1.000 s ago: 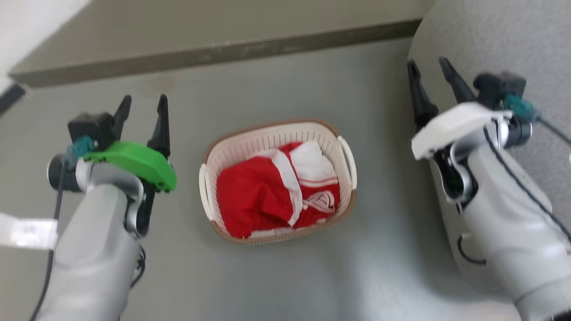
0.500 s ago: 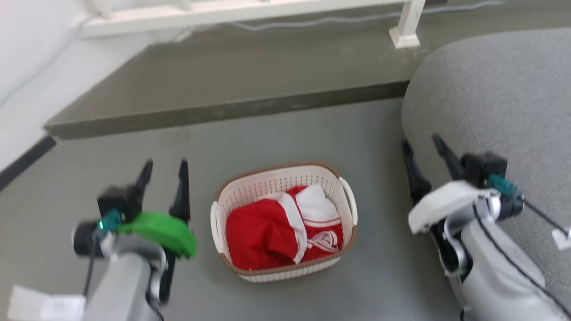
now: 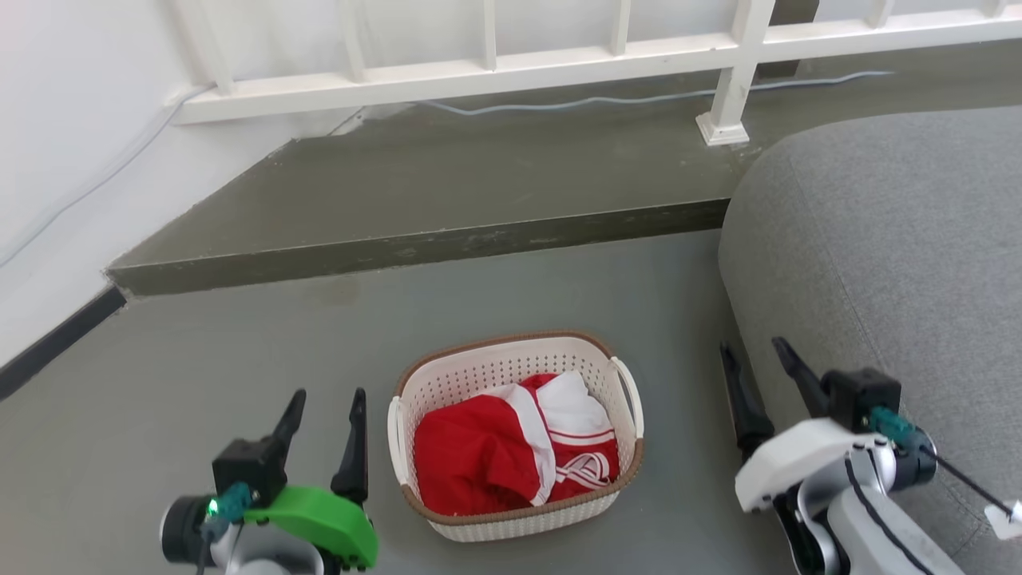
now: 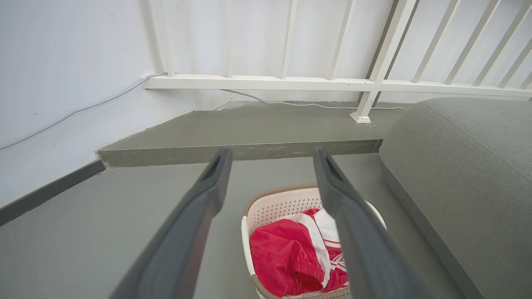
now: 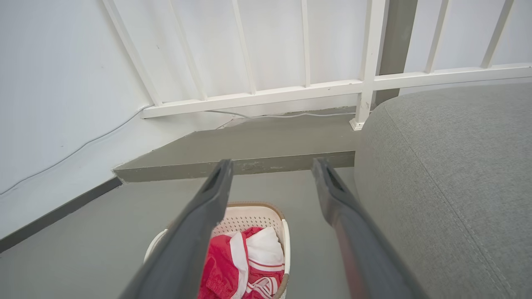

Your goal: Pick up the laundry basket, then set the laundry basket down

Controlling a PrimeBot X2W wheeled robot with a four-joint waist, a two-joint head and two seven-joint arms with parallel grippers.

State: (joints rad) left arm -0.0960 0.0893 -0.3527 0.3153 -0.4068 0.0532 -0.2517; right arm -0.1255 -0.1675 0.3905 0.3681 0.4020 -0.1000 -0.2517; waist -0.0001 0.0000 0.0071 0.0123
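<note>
Left pincer [image 3: 329, 395] and right pincer [image 3: 751, 345] hang released, empty, flanking the basket [image 3: 495, 369], which sits on the floor [image 3: 200, 359] with red clothes [image 3: 471, 455] inside. Lower both evenly, close on the 2 white handles [image 3: 631, 395] together, and lift level so nothing spills.

A: Setting?
B: Home interior, probably a living room. Grey fabric sofa [image 3: 878, 239] at right; white railing [image 3: 479, 76] across top, above a raised step [image 3: 447, 200].
A: More?
B: Laundry basket [image 3: 495, 371] of red clothes [image 3: 479, 463] on the floor [image 3: 239, 359], bottom centre.
</note>
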